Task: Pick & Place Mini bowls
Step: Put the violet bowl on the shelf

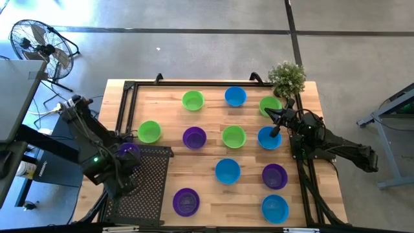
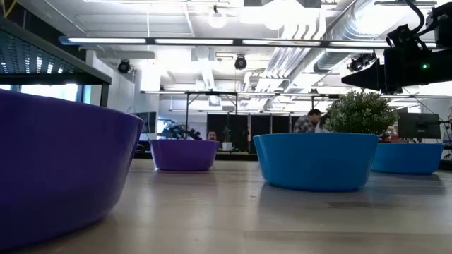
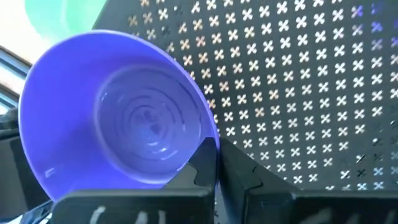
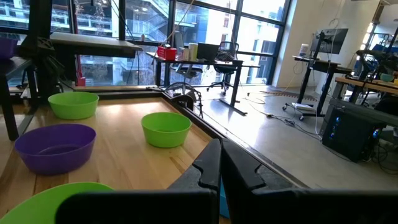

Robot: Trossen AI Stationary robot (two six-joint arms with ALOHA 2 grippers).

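Pinched at the rim between the pressed fingers of the left gripper [image 3: 216, 155]: a small round purple plastic bowl [image 3: 118, 109], tilted so that its ringed inside faces the wrist camera, with the black perforated metal panel [image 3: 298, 81] close behind it. Only from above clear where that is, at the panel's far left corner by the left edge of the wooden table [image 1: 207, 194], just beside a bright green plastic bowl [image 1: 149, 131] standing on the wood. Over at the right edge, the right gripper [image 1: 275, 128] held level well above a blue plastic bowl [image 1: 268, 140], its fingers [image 4: 208, 165] pressed together in its own wrist view; no rim sits between them. Just beyond it, another green bowl [image 1: 270, 105] and the small green potted plant [image 1: 286, 77] on the far right corner. Spread over the rest of the boards, apart from one another, eight more bowls in green, blue and purple. From table height only four of them visible — a purple one [image 2: 56, 162] huge at the near edge, a second purple [image 2: 183, 154], two blue [image 2: 316, 160] — and, not seen from above, a person [image 2: 307, 121] in the room behind.
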